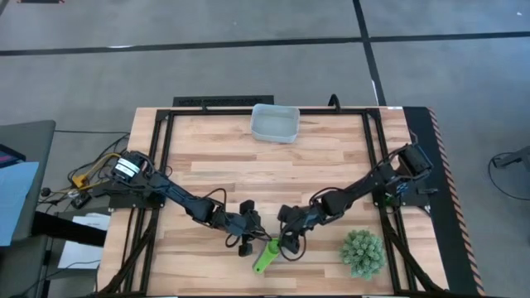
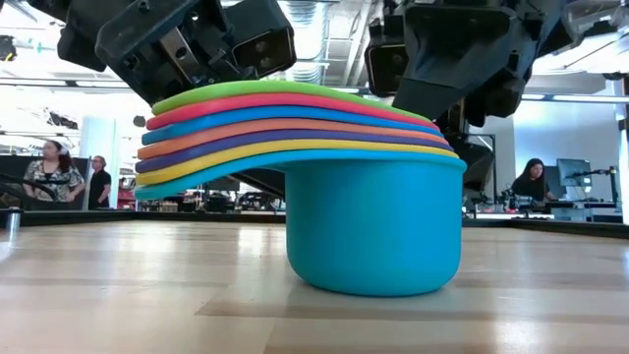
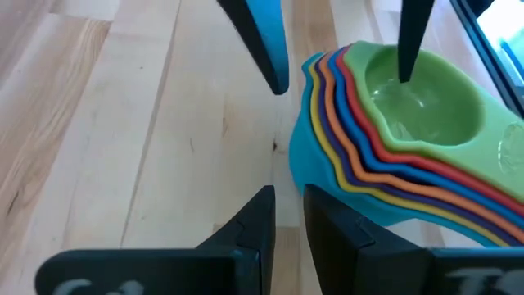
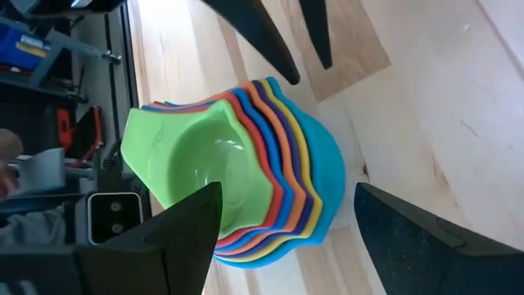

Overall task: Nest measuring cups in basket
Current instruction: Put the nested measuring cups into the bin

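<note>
Seven measuring cups are nested in one stack (image 1: 267, 255) that stands on the table near its front edge. The green cup (image 3: 417, 106) is on top and the teal cup (image 2: 373, 231) at the bottom, its base on the wood. Their handles fan out to one side. My right gripper (image 4: 286, 197) is open over the stack, with one finger over the green bowl and the other outside the teal wall. My left gripper (image 3: 288, 205) is just left of the stack, its fingers a narrow gap apart and holding nothing. The pale basket (image 1: 275, 122) stands empty at the far edge. My right gripper comes at the stack slanting down from the table's right. One finger (image 3: 405, 57) reaches into the green cup's bowl (image 3: 409, 102) and the other (image 3: 266, 49) stands outside the stack. I cannot tell whether either finger touches. The stack rests on the table.
A spiky green ball-shaped plant (image 1: 363, 252) stands at the front right, close to my right arm. A black frame runs along the table's edges (image 1: 157, 165). People sit at desks in the room beyond the table (image 2: 49, 167).
</note>
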